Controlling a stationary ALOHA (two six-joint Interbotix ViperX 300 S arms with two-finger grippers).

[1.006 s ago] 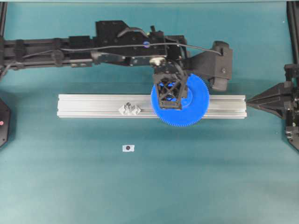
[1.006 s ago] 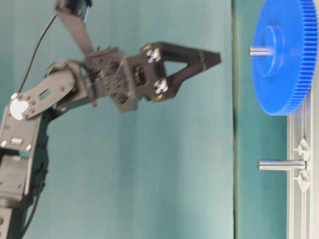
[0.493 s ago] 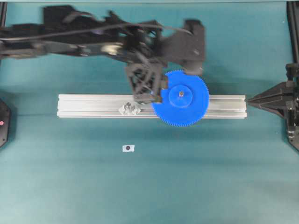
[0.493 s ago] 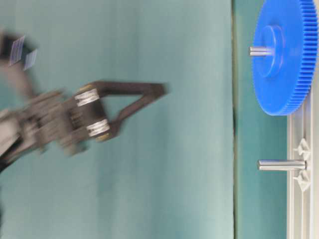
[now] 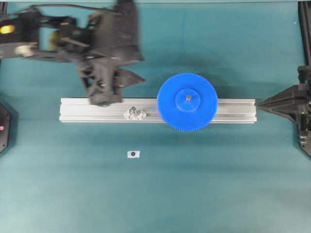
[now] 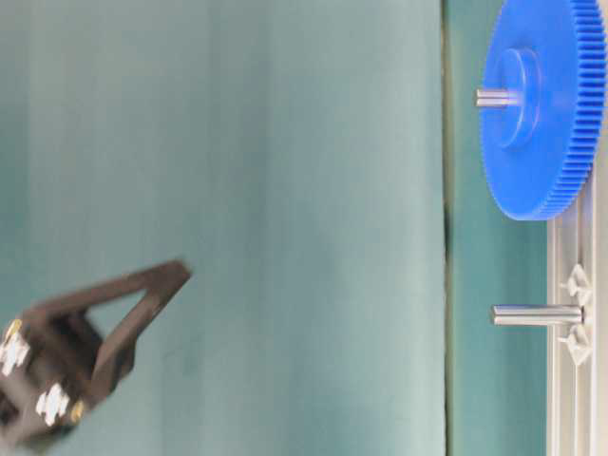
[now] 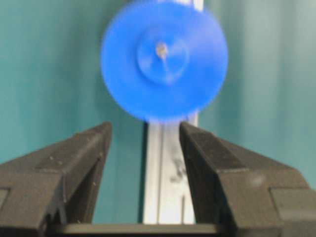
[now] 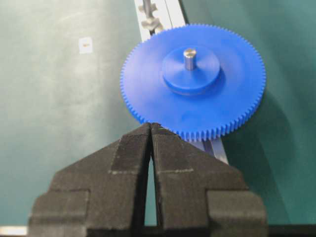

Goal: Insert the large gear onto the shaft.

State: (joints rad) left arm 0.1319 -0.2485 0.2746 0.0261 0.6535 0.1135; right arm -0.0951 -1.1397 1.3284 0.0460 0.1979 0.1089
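One large gear point(image 5: 187, 102) sits flat on the rail point(image 5: 87, 110), toward the rail's right end, and it is wider than the rail, so its toothed rim overhangs both long edges. The shaft point(image 8: 189, 58) comes up through the gear's centre hole, its silvery tip standing proud of the raised round hub. Nothing grips the gear.

There are two upright pins in all. The second pin point(image 5: 133, 109) stands bare on the same rail, to the left of the gear and apart from it, with small clear bracket pieces at its foot. In the table-level view both pins show side-on, one through the gear's hub and one free.

There is one rail, a long aluminium bar lying left to right across the green table point(image 5: 194, 184). One small white tag point(image 5: 133, 154) with a dark dot lies on the table on the near side of the rail, below the bare pin.

Two grippers are in view. The left gripper point(image 7: 144, 148) is up off the table at the far left, well apart from the gear; its jaws stand open with nothing between them. The right gripper point(image 8: 150, 129) rests at the right end of the rail, pointing at the gear without touching it, its jaws pressed together and empty.
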